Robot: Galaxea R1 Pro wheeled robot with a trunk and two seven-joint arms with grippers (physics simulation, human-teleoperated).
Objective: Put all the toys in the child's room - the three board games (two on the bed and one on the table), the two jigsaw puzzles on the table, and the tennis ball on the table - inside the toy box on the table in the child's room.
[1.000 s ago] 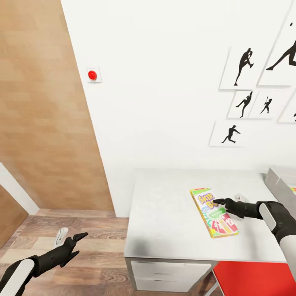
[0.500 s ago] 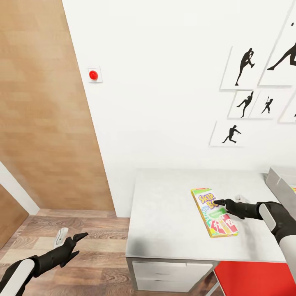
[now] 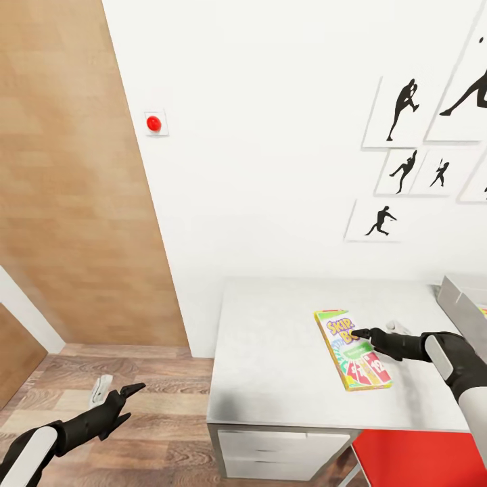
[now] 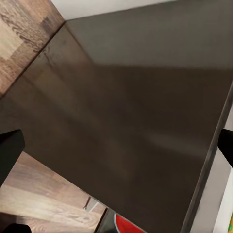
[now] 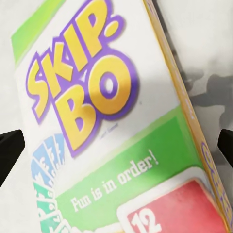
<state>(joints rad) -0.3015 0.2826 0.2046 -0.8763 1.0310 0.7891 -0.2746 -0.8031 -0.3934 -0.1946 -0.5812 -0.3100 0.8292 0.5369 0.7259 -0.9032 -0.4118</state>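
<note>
Next to nothing has moved in the last half second: the right gripper (image 3: 374,330) still hangs over the SKIP-BO board game (image 3: 352,349), and a second ago the whole view sat a little further left, which looks like the camera shifting and not the things.

The SKIP-BO board game lies flat on the bench (image 3: 277,365), long side running away from the front edge, well in from the bench's left end. The right gripper is spread wide above the box's middle: one dark fingertip (image 3: 358,332) sits over the printed lid, the pale part of the gripper's mount out past its right edge. In the right wrist view the lid (image 5: 102,131) runs between two black fingertips (image 5: 9,153) at the far edges of the picture, with bare bench (image 5: 208,53) past the box's yellow side. I can't tell whether the fingers touch the box.

The toy box (image 3: 463,301) stands on the bench to the right of the SKIP-BO board game, well apart from it, cut off by the frame.

The left gripper (image 3: 115,392) hovers over the wood floor (image 3: 155,406), left of the bench and apart from it, fingers spread and holding nothing. A red seat (image 3: 419,456) shows below the bench's front edge. On the white wall behind hang black player silhouettes (image 3: 399,108) and a red button (image 3: 154,123).
</note>
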